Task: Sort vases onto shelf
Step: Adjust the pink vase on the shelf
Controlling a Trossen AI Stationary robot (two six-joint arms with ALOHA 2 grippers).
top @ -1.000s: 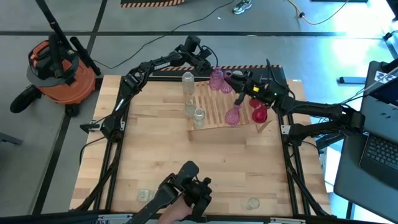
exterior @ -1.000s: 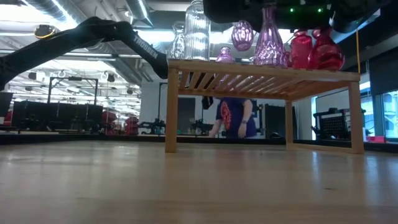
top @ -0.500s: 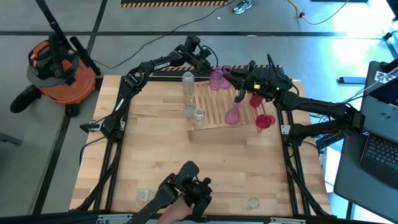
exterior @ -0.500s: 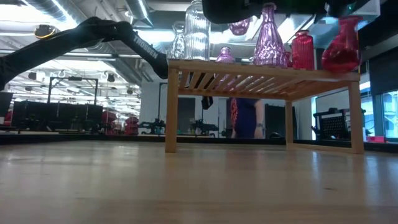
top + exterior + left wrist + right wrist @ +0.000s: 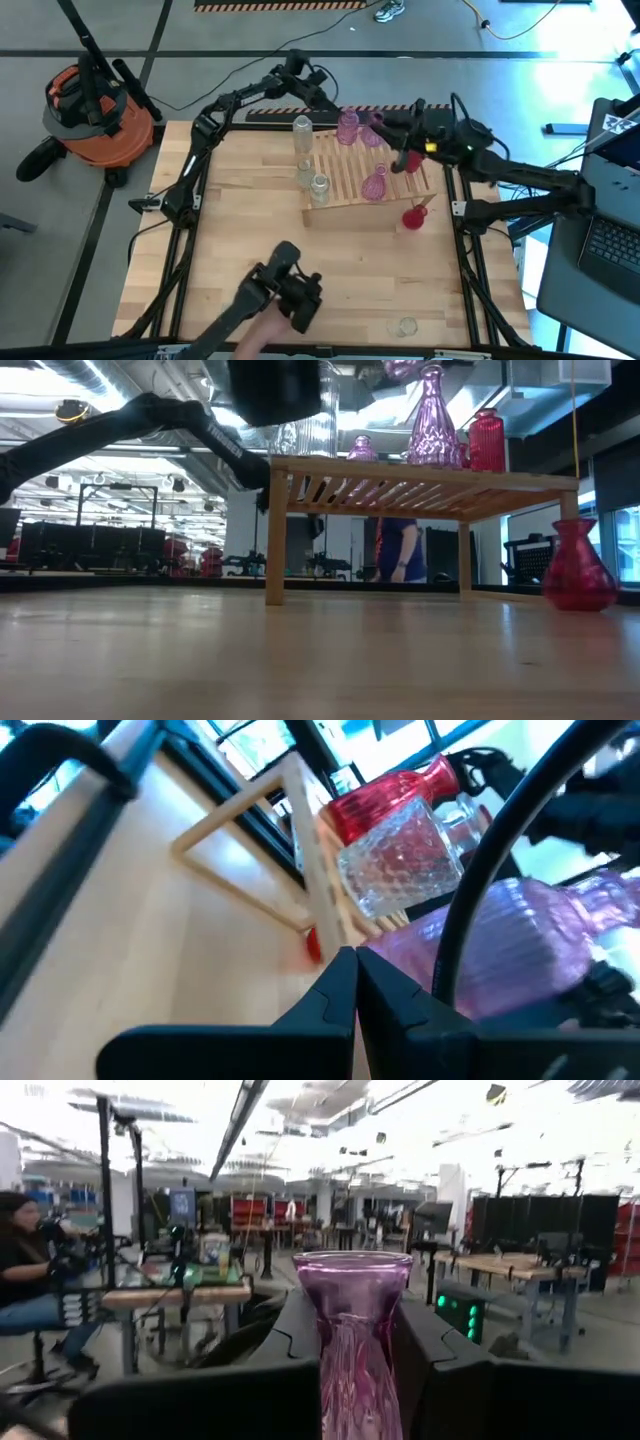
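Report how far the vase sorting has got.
Done: clear, pink and red vases stand on the shelf. In hand: the right gripper is shut on a pink vase. Left: a red vase stands on the tabletop beside the shelf, a clear vase at the near edge.

1. The wooden shelf (image 5: 420,475) stands on the bench (image 5: 300,660).
2. On the shelf stand a pink vase (image 5: 432,420) and a red bottle (image 5: 486,440).
3. A red vase (image 5: 578,568) stands upright on the bench beside the shelf's leg.
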